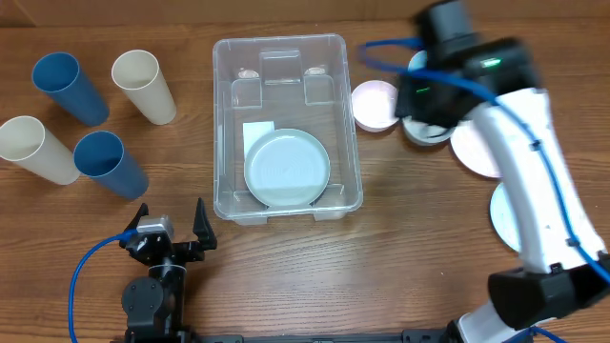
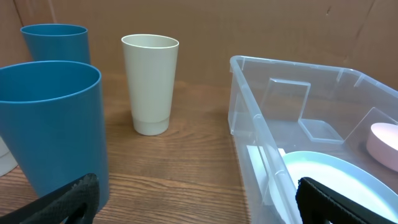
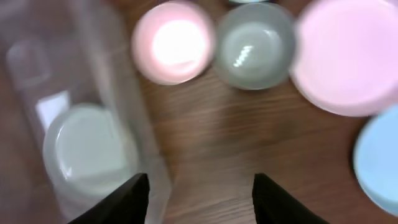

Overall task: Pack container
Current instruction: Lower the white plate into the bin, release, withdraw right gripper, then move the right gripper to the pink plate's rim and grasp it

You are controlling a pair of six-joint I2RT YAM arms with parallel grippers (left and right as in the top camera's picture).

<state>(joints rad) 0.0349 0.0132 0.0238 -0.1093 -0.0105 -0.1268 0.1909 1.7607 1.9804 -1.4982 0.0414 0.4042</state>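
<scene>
**Colleague:** Where's the container sitting?

**Me:** On the overhead I have the container (image 1: 225, 133) in the middle of the desk (image 1: 400, 238), open side up. A pale plate (image 1: 287, 169) lies flat in its near half, partly over the white label (image 1: 257, 131).

**Colleague:** Left jaws?

**Me:** Spread wide with nothing between them, close to the container's near left corner. Through that wrist camera I see a blue cup (image 2: 53, 124) close on the left and a cream cup (image 2: 150, 84) standing upright beyond it.

**Colleague:** And the right?

**Me:** The right jaws are about half open and empty, hanging above the desk to the right of the container. My view below them is blurred. I can make out a pink bowl (image 3: 174, 42), a grey-green bowl (image 3: 255, 46) just beside it, and a pink plate (image 3: 348, 56) further right.
</scene>
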